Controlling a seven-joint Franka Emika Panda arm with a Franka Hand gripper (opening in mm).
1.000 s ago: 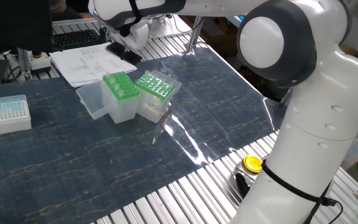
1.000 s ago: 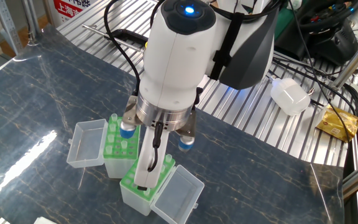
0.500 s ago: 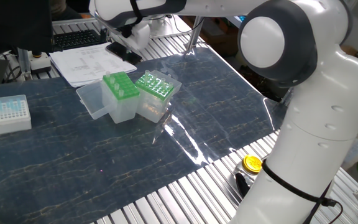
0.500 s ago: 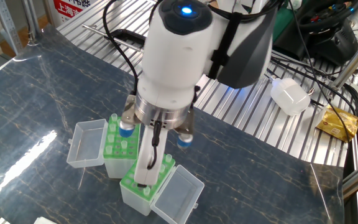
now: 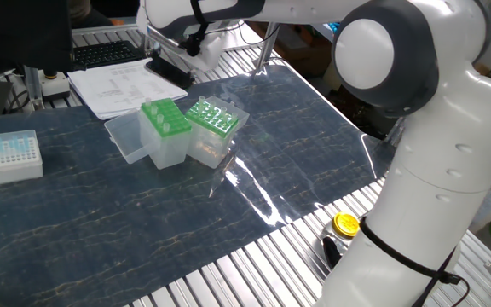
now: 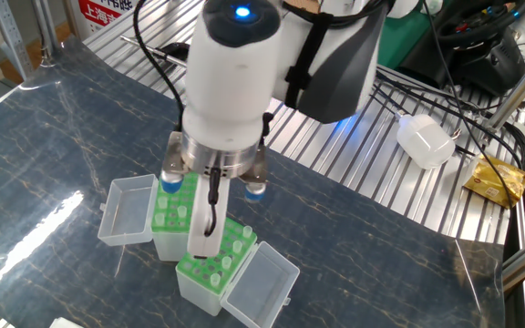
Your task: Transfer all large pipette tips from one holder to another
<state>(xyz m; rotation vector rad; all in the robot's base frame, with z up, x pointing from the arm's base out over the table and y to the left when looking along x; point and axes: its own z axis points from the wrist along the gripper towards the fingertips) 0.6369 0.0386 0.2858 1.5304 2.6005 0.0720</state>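
Open lids [image 6: 126,210] & [image 6: 261,282] flank the two green racks [image 6: 194,237]; mat [image 6: 44,146] around them is bare.

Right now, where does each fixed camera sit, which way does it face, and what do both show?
One fixed view: beside the arm's base, looking across the mat at two green racks; shows upper arm, elbow.
The other fixed view: opposite side, high, looking down at the wrist; gripper mostly hidden.
Shared: both racks.

red-and-white sign [image 6: 101,13] | top left, behind table | characters too partial to read
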